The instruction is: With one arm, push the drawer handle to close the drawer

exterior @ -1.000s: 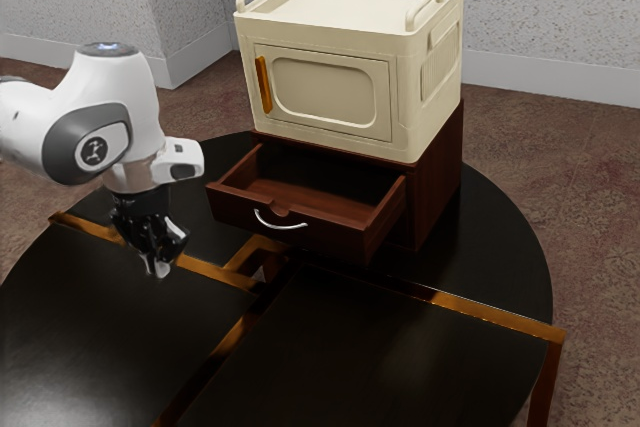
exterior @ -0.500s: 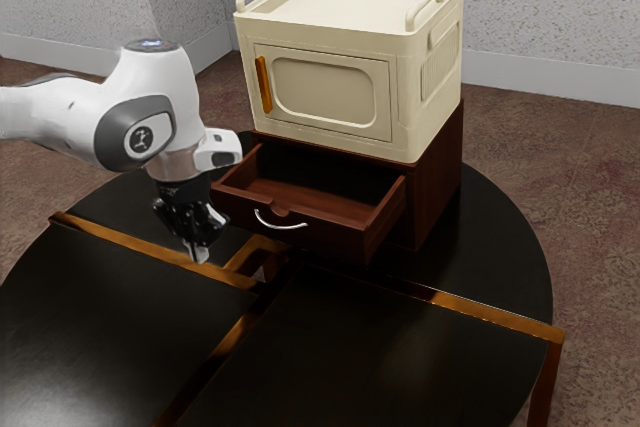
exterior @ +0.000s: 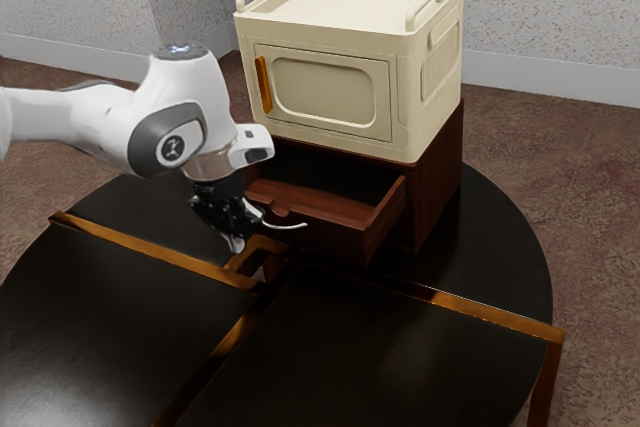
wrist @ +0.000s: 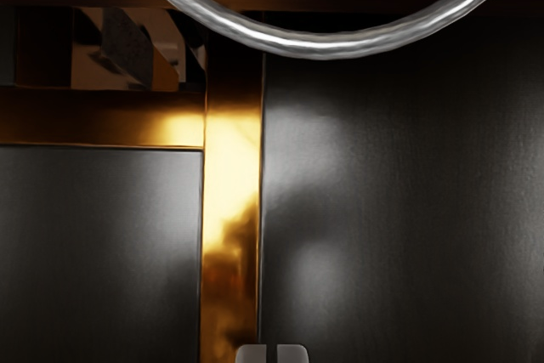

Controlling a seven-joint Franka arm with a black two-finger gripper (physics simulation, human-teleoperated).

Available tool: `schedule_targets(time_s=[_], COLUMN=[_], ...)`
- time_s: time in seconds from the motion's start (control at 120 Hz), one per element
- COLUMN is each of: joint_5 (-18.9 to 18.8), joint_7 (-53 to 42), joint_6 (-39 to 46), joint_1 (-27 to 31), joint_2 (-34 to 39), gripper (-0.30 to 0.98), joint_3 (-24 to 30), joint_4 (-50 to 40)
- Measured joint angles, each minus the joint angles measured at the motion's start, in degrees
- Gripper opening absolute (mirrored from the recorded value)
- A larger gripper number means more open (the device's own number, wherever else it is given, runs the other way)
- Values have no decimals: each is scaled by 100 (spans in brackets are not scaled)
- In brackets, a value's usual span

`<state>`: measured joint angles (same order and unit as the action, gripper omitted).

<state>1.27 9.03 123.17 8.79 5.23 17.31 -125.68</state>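
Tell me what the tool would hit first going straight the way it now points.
Pointing down, the tool would most likely meet the black tabletop or the gold strip; depth leaves unclear which. The silver handle seems off to the side of that line.

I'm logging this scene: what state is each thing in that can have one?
Reddish-brown wooden drawer: open, pulled partway out.
Cream rectangular door with upright orange handle: shut.
Black two-finger tool: closed or nearly so, holding nothing.
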Motion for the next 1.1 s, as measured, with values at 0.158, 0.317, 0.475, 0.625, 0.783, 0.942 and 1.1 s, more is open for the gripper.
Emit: schedule_targets(time_s=[0.158, 0.317, 0.475, 0.625, 0.783, 0.942, 1.1], joint_5=[-80, -162, -288, -389, -452, -594, -989], joint_7=[101, 178, 247, 306, 350, 386, 399], joint_6=[186, 273, 334, 461, 565, 600, 602], joint_1=[-13, -28, -14, -5, -28, -59, -78], joint_2=[-352, -720, -869, -1028, -1281, -1482, -1682], gripper=[-10, -10, -10, -10, -10, -10, -10], joint_3=[0, -1, -7, -14, -18, -25, -34], joint_4=[202, 578, 695, 730, 980, 1226, 1511])
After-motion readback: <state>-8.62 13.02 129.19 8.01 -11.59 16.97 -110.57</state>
